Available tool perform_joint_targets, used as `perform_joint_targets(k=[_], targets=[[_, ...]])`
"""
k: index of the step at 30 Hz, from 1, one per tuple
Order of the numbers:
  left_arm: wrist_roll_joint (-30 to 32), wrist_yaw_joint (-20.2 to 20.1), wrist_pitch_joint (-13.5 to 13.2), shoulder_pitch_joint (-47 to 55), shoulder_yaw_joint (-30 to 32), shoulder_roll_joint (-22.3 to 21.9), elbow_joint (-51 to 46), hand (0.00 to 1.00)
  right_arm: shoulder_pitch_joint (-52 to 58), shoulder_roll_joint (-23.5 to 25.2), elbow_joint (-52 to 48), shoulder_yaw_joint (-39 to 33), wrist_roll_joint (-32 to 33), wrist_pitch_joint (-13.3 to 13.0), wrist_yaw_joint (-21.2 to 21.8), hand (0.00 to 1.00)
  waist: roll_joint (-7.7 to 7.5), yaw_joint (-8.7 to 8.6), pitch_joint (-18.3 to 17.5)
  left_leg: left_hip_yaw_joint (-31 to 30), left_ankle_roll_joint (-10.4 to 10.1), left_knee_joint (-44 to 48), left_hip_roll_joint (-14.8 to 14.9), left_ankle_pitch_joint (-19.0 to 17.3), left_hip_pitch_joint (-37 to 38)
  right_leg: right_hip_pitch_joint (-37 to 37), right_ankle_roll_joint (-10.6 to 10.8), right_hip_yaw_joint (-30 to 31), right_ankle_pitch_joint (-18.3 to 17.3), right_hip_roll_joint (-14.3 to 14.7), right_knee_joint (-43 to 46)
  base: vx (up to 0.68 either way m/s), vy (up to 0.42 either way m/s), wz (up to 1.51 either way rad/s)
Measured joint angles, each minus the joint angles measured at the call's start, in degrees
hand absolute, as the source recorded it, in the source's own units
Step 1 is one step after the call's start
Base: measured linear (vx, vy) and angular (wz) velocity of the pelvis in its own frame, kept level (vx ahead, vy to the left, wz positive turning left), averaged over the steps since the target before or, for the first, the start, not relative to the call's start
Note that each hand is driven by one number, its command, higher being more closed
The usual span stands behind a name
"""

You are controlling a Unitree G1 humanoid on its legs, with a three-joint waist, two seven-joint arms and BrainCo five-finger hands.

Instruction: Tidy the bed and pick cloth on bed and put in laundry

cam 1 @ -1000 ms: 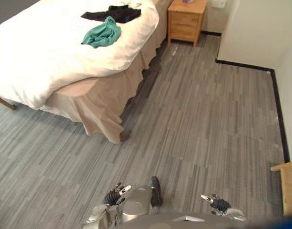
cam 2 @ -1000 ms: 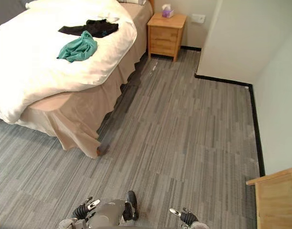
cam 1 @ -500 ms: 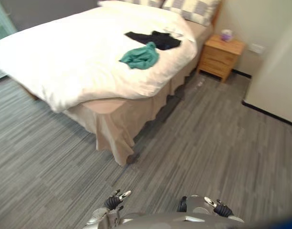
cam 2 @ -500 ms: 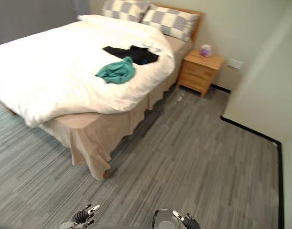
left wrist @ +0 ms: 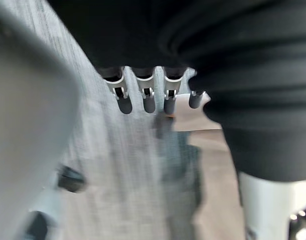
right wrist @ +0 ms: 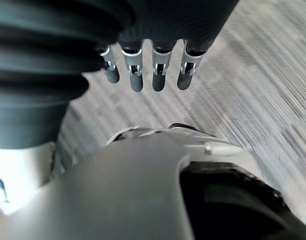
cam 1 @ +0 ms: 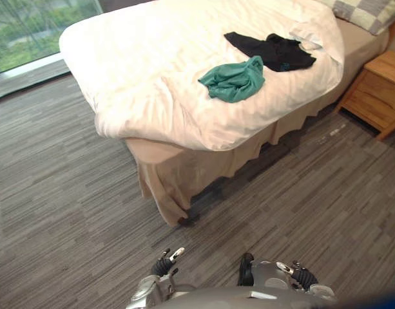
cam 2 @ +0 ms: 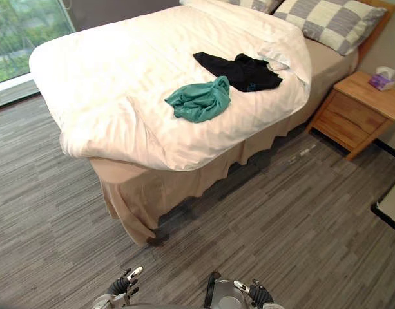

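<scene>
Wooden nightstand (cam 2: pixel 355 112) bears a tissue box (cam 2: pixel 381 78); window (cam 2: pixel 23 32) far left

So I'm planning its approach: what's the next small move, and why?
Probably a step toward the bed. The green cloth and black cloth lie on it, well beyond both hands: the left hand and right hand hang open, low over the floor, holding nothing.
</scene>
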Motion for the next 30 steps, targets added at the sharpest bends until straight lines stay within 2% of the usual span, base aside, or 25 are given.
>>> perform_joint_targets(k=[1,3,5,6,7,8,9,12,15,16,17,18,19,20,21,22,24,25,26,27,28,29,30], targets=[[-0.02,-0.18,-0.67,0.07,-0.04,0.19,-1.10,0.00,-0.09,-0.01,0.14,0.02,-0.85,0.25,0.05,0.00,-0.03,0.16,0.07,3.53,0.57,1.77,1.17,-0.36,-2.52,3.69,0.26,-1.13,-0.12,-0.02,-2.24,0.31,-0.158,0.38],[-1.35,-1.00,-0.81,0.13,0.00,0.32,-2.11,0.00,-0.09,-0.15,0.20,0.03,-1.46,0.55,0.04,0.00,0.05,0.76,0.21,8.71,1.04,-2.23,1.20,-1.05,-5.81,7.21,1.17,-2.31,-0.02,-0.14,-5.43,0.29,-0.083,0.23],[-2.05,-1.35,-0.78,0.23,-0.01,0.46,-2.39,0.00,-0.09,-0.12,0.19,0.04,-1.50,0.83,0.09,0.00,-0.05,1.35,0.26,14.19,1.23,-12.03,-0.18,-0.88,-6.05,9.18,2.03,-2.91,-0.12,-0.66,-6.93,0.29,0.049,0.10],[-2.03,-1.35,-0.55,0.43,-0.15,0.37,-2.16,0.00,-0.11,-0.17,0.11,0.02,-1.53,0.88,0.19,0.00,0.07,1.09,0.23,17.43,2.50,-21.16,-1.46,1.71,-5.59,9.84,2.95,-3.40,-0.56,-0.69,-7.23,0.31,0.115,0.29],[-1.99,-1.32,-0.56,0.51,-0.17,0.29,-1.72,0.00,-0.09,-0.16,0.12,-0.08,-2.17,0.92,0.15,0.00,-0.05,1.01,0.23,20.43,5.57,-27.60,-2.37,3.32,-4.49,10.06,4.09,-3.69,-1.26,-0.58,-7.09,0.32,0.125,0.45],[-1.97,-1.38,-0.43,0.40,-0.19,0.30,-1.57,0.00,-0.24,0.08,0.09,-0.11,-2.83,0.86,0.17,0.00,-0.35,0.85,0.07,20.49,5.82,-30.00,-3.62,3.12,-3.51,10.35,4.27,-3.93,-1.36,-0.93,-7.15,0.31,0.134,0.58],[-2.02,-1.48,-0.26,0.39,-0.01,0.95,-1.67,0.00,-0.65,0.99,0.06,-0.11,-3.74,0.64,0.17,0.00,-2.27,0.90,0.14,21.01,6.65,-34.40,-5.95,3.47,-2.64,9.56,4.45,-5.03,-1.27,-2.01,-7.33,0.23,0.099,0.52],[-2.03,-1.84,0.85,-0.07,-0.04,2.52,-1.63,0.00,-1.56,2.33,-0.04,-0.23,-3.76,-0.25,-0.20,0.00,-4.59,1.47,0.25,21.27,8.33,-42.05,-10.67,5.86,0.33,10.37,5.60,-6.87,-0.60,-4.57,-7.47,0.23,0.068,0.42],[-1.95,-1.81,2.12,-0.03,-0.77,2.48,-1.14,0.00,-1.70,2.38,-0.54,-0.23,-3.34,-0.80,-0.81,0.00,-4.06,1.13,-0.10,20.04,8.49,-46.26,-12.79,6.77,3.09,10.80,6.81,-6.97,-0.91,-6.11,-4.26,0.14,0.041,0.31],[-1.77,-1.65,3.02,-0.04,-0.89,2.43,-0.29,0.00,-1.65,2.11,-0.52,-0.23,-2.45,-0.88,-1.20,0.00,-3.76,1.04,-0.30,19.39,8.48,-49.16,-13.35,6.91,4.64,9.02,8.33,-6.88,-1.86,-7.52,2.19,0.08,0.073,0.45],[-1.06,-1.29,3.56,-0.05,-1.30,2.14,0.21,0.00,-1.65,1.59,-0.55,-0.28,-2.04,-0.89,-1.56,0.00,-2.89,0.86,-0.81,17.86,8.46,-52.66,-13.83,7.54,6.96,5.53,8.49,-6.62,-2.03,-9.43,12.26,0.09,0.071,0.51],[-0.79,-1.19,3.69,-0.05,-1.93,2.34,0.37,0.00,-1.56,1.52,-0.71,-0.33,-1.25,-0.92,-1.73,0.00,-2.89,0.62,-0.92,16.61,8.51,-54.26,-14.10,7.83,8.18,3.62,8.23,-6.22,-1.59,-10.68,18.07,0.08,0.037,0.68],[-0.59,-0.96,3.96,-0.24,-3.66,3.19,0.46,0.00,-1.46,1.51,-0.81,-0.48,-0.15,-0.97,-1.94,0.00,-2.67,-0.29,-0.87,14.39,8.88,-55.81,-14.24,7.90,9.43,-0.04,7.61,-3.43,-5.19,-11.91,25.14,0.11,-0.024,0.87],[-0.13,-0.63,4.65,-0.43,-4.38,4.31,0.98,0.00,-1.35,2.27,-1.24,-0.49,0.19,-1.02,-2.20,0.00,-3.64,-0.56,-1.13,11.92,8.82,-55.91,-14.01,7.89,9.49,-2.07,6.74,-1.52,-8.29,-11.39,25.35,0.10,-0.050,0.93],[0.11,-0.61,4.92,-0.55,-4.65,4.73,0.93,0.00,-1.14,2.58,-1.48,-0.38,0.76,-1.07,-2.24,0.00,-4.11,-0.69,-1.12,10.81,8.66,-55.92,-13.83,7.96,9.47,-2.97,6.65,-0.76,-8.95,-10.90,24.42,0.11,-0.087,1.01],[0.31,-0.29,5.13,-0.89,-4.86,4.88,0.99,0.00,-0.60,2.81,-1.51,-0.34,2.15,-1.34,-2.25,0.00,-4.37,-0.85,-1.00,8.71,8.15,-55.90,-13.05,8.11,9.65,-4.13,6.56,1.27,-8.99,-9.14,20.71,0.14,-0.121,1.00],[0.36,0.64,5.74,-1.04,-5.01,4.89,0.97,0.00,-0.06,2.76,-1.50,-0.14,3.76,-1.51,-2.23,0.00,-4.33,-0.82,-0.98,6.04,6.74,-56.11,-12.16,8.86,10.18,-4.69,7.03,4.91,-7.54,-6.73,12.71,0.16,-0.148,0.90],[0.35,1.10,6.02,-0.99,-5.01,5.17,0.96,0.00,0.17,2.99,-1.46,0.06,3.93,-1.58,-2.13,0.00,-5.09,-0.70,-1.31,5.01,5.90,-56.33,-12.59,8.96,10.35,-4.77,6.44,6.63,-3.35,-6.37,6.07,0.18,-0.239,0.66],[0.37,1.71,6.01,-1.24,-4.94,5.82,1.26,0.00,-0.02,3.67,-1.01,0.39,4.16,-1.72,-1.76,0.00,-6.90,-0.68,-1.62,3.91,5.06,-56.66,-13.86,8.69,10.65,-4.68,8.33,8.77,3.07,-7.21,2.84,0.14,-0.206,0.57],[0.27,1.98,6.02,-1.44,-4.74,5.57,1.71,0.00,-0.17,3.61,-0.76,0.26,4.33,-1.77,-1.46,0.00,-6.28,-0.80,-1.80,3.78,4.32,-56.97,-13.65,8.90,11.19,-4.15,7.38,8.14,3.38,-6.88,2.45,0.20,-0.240,0.25],[0.41,2.38,5.99,-1.14,-4.57,4.49,2.00,0.00,-0.18,2.56,-0.51,0.42,4.33,-1.94,-1.16,0.00,-4.72,-0.38,-2.74,4.55,3.73,-58.09,-12.10,9.32,11.37,-3.60,7.23,7.85,3.52,-5.48,0.21,0.14,-0.131,0.00],[0.42,2.95,5.96,-1.05,-4.45,3.90,2.22,0.00,-0.31,1.96,-0.37,0.64,4.29,-1.90,-0.95,0.00,-4.28,-0.35,-2.87,4.62,3.33,-58.77,-11.64,9.58,11.50,-3.25,7.29,7.67,3.87,-4.75,-1.02,0.24,-0.216,-0.06],[0.50,3.03,6.00,-0.74,-4.33,3.13,2.27,0.00,-0.48,1.17,-0.39,0.64,4.28,-1.89,-0.46,0.00,-2.72,-0.54,-3.01,4.63,2.53,-60.35,-10.52,10.03,12.56,-1.49,6.87,7.21,4.59,-3.01,-3.82,0.15,-0.138,-0.02]])
